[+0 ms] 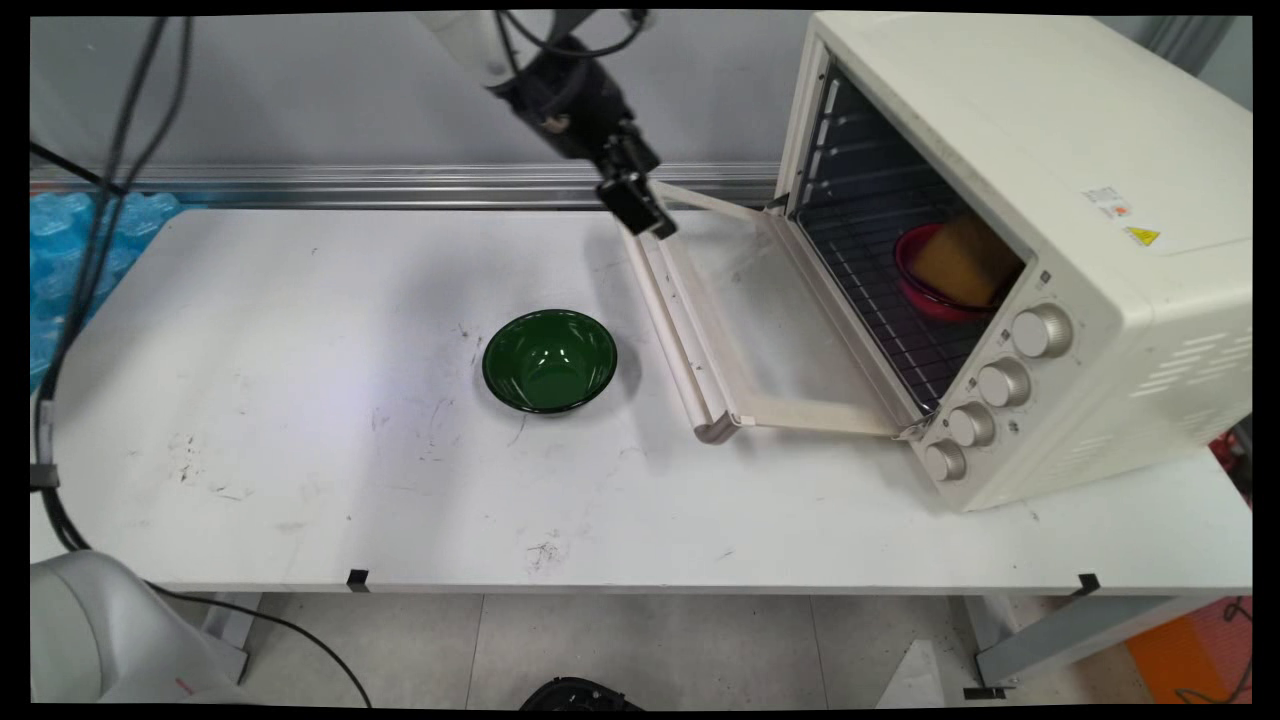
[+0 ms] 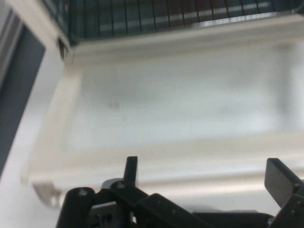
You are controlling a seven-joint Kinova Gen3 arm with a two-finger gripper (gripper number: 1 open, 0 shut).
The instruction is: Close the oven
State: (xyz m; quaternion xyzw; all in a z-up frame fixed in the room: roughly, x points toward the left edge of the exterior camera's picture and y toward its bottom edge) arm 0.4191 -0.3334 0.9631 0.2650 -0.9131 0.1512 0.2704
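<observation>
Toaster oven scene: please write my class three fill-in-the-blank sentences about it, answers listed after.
1. The toaster oven has its door folded ____.
2. Left of the door, a ____ bowl stands on the table.
3. Inside, on the wire rack, a red bowl holds something ____ in colour.
4. The tool, fingers apart, is above the door's ____ edge.

Answers: open; green; yellowish-brown; outer
</observation>
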